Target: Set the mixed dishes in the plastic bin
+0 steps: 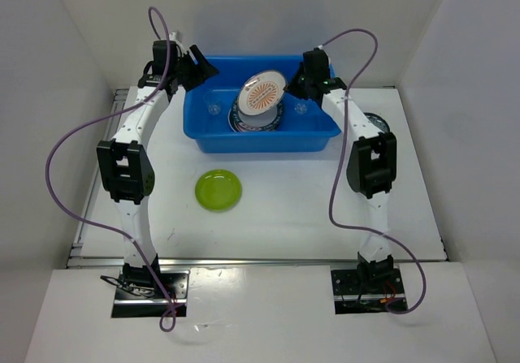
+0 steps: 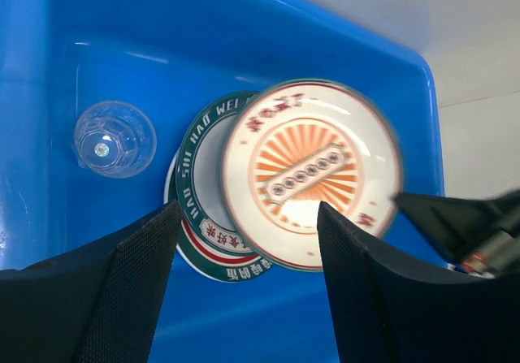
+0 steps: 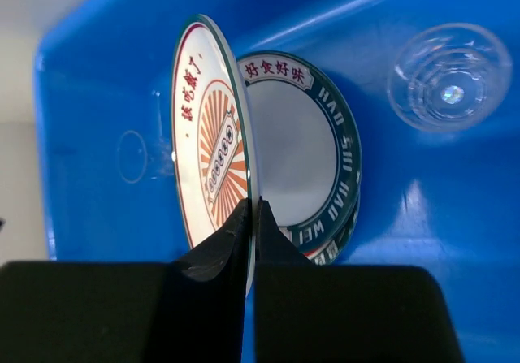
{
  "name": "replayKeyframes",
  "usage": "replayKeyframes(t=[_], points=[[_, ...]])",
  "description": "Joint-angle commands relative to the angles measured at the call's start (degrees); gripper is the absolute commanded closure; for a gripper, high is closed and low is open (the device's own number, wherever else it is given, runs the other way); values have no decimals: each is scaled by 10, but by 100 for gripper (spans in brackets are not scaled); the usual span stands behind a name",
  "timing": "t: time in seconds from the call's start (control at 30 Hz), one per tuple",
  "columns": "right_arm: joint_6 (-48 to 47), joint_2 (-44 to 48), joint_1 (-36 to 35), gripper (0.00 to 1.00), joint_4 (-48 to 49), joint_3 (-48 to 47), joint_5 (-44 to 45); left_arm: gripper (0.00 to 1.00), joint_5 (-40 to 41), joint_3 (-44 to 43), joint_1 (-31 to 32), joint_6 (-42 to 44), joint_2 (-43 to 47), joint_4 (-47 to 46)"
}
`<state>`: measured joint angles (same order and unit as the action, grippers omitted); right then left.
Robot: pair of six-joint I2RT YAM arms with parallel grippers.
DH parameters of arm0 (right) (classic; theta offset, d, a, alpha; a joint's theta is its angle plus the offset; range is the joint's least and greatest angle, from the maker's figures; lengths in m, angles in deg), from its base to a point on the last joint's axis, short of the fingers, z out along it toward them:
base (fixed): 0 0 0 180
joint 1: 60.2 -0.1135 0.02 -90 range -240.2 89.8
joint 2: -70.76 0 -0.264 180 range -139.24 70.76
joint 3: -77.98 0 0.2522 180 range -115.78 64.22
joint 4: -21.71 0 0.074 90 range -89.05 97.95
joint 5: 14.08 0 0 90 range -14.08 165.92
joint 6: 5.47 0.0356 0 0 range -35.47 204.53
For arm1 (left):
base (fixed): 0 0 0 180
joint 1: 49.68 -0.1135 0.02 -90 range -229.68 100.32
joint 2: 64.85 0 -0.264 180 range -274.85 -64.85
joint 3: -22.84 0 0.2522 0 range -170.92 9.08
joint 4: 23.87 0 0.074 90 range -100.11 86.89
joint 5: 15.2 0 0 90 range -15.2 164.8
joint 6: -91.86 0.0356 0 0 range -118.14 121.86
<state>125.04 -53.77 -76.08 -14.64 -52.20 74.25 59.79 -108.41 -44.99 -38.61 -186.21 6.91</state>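
The orange-sunburst plate [image 1: 264, 93] is pinched at its rim by the right pincer [image 3: 253, 213] and tilted over the teal-rimmed plates [image 3: 305, 148] inside the blue bin [image 1: 260, 141], away from its walls. The left pincer [image 1: 205, 66] is held open above the bin's left rim.

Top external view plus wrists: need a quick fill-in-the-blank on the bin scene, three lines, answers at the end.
1. The right gripper pinches the orange-sunburst plate by its ____.
2. The left gripper hangs over the blue bin with its jaws ____.
3. The lime-green plate lies on the white table, not yet in the ____.

Missing words: rim; open; bin.
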Motion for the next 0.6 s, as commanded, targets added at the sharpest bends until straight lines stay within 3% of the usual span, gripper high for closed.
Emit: replayKeyframes(t=[0.0, 0.13, 0.5, 0.57], points=[[-10, -47, -9, 100, -14, -97, -16, 25, 1, -18, -1, 15, 24, -9], [-10, -108, -9, 100, -50, -172, -24, 25, 6, -18, -1, 21, 18, -9], [-4, -193, -9, 100, -94, -222, -16, 25, 11, -12, -1, 21, 8, -9], [-4, -198, -9, 96, -100, -217, -1, 25, 16, -12, -1, 21, 8, -9]])
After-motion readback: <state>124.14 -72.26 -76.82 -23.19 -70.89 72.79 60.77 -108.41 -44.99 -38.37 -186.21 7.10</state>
